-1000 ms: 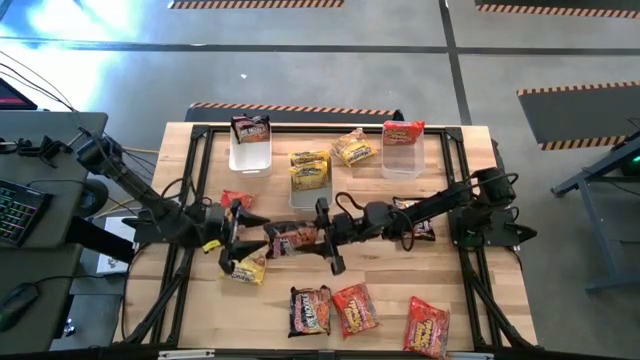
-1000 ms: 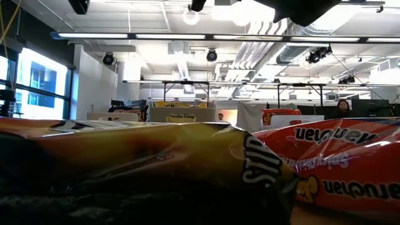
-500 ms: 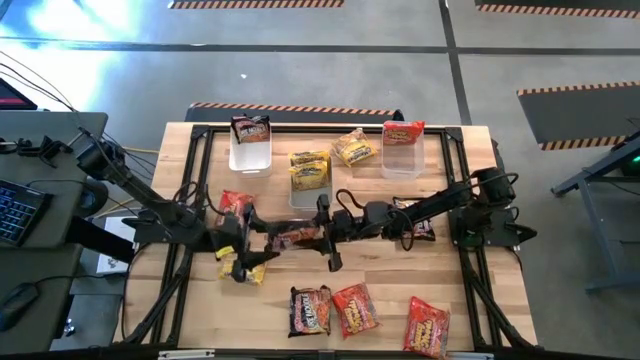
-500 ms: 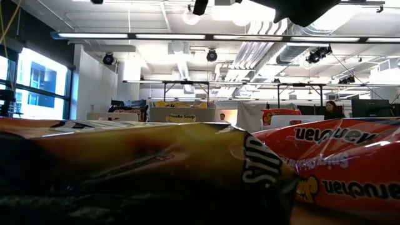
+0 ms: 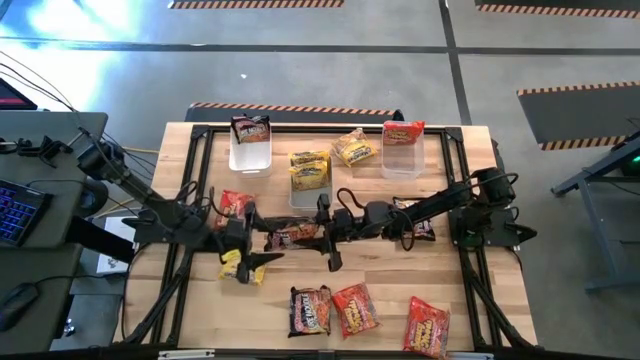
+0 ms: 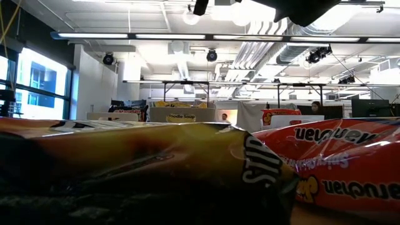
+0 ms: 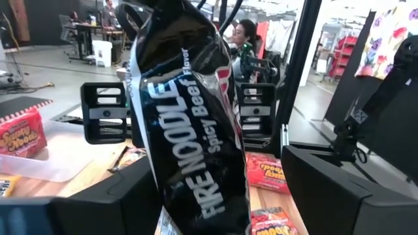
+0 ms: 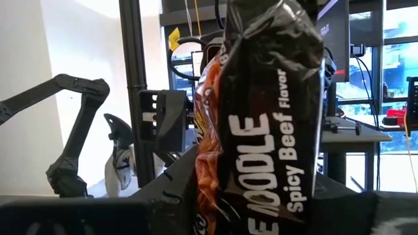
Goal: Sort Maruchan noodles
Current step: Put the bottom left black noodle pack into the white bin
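Seen from above: dark packet (image 5: 292,238) at mid-bench, clamped in right pincer (image 5: 322,236), with left pincer (image 5: 250,236) spread wide just beside its other end. Readable only at the wrists: "Fire Noodle Spicy Beef" label. Possibly a second, orange packet (image 8: 208,143) behind it. Low view blocked by near packets (image 6: 187,169).

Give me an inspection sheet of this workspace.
Surface: wooden table, black frame rails.
Job's things: dark packet held up mid-table between both claws; red packets along the near edge; one dark packet in the left bin, yellow in the middle, red in the right.
Clutter: nothing seen.
Grippers: right claw shut on the dark packet; left claw open at its other end.
Cables: bundles beside the left arm.
Surroundings: keyboard left; person behind.
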